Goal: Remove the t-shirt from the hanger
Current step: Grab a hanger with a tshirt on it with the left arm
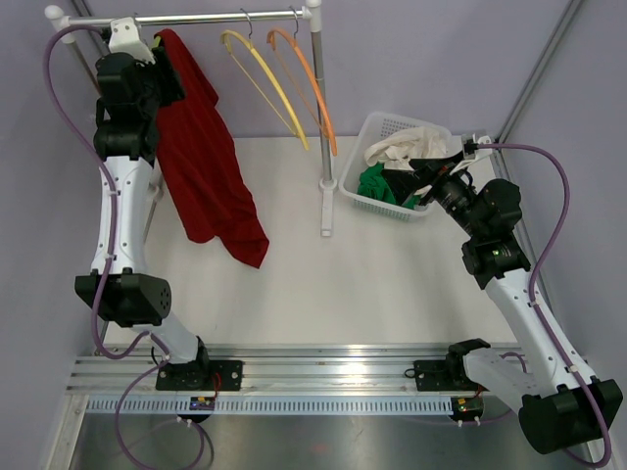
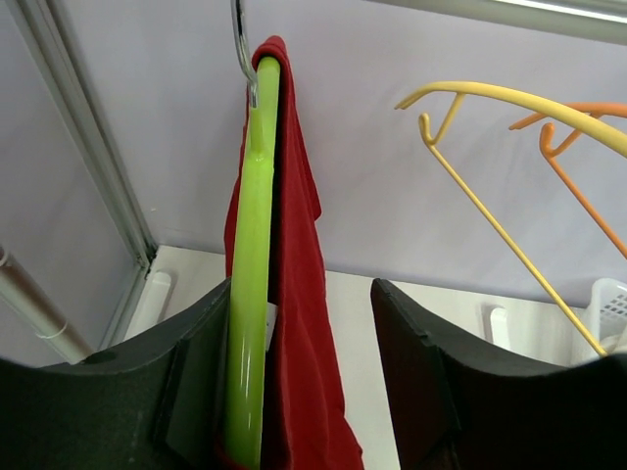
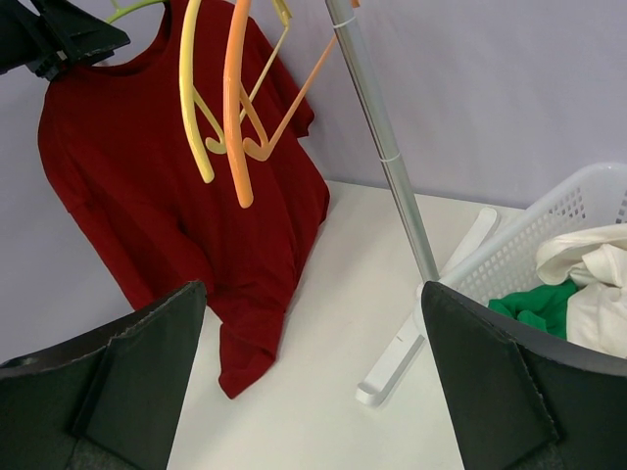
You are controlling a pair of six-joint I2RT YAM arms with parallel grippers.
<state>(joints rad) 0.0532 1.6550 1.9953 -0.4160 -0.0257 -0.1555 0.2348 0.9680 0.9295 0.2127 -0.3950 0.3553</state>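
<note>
Three hangers hang on the rail (image 1: 196, 17) at the back of the table (image 1: 372, 274). The green hanger (image 2: 250, 274) carries the red t-shirt (image 1: 206, 166). The yellow hanger (image 1: 265, 83) and the orange hanger (image 1: 309, 83) beside it are bare.

The t-shirt is draped over the green hanger at the rail's left end, and its lower hem trails down over the tabletop.

The left gripper (image 1: 162, 61) is raised to the rail, right at the shirt's collar. In the left wrist view its jaws stand spread, with the green hanger and a fold of red cloth between them. The hanger lies close against one finger (image 2: 196, 372), and a clear gap separates the cloth from the other finger, so nothing is clamped.

The right gripper (image 1: 423, 168) hovers at the white laundry basket (image 1: 377, 201), which stands right of the rack's upright post (image 1: 321, 117). Its jaws are also spread apart and hold nothing.

A white garment (image 1: 407, 147) and a green garment (image 1: 375, 183) lie bunched inside the basket.
</note>
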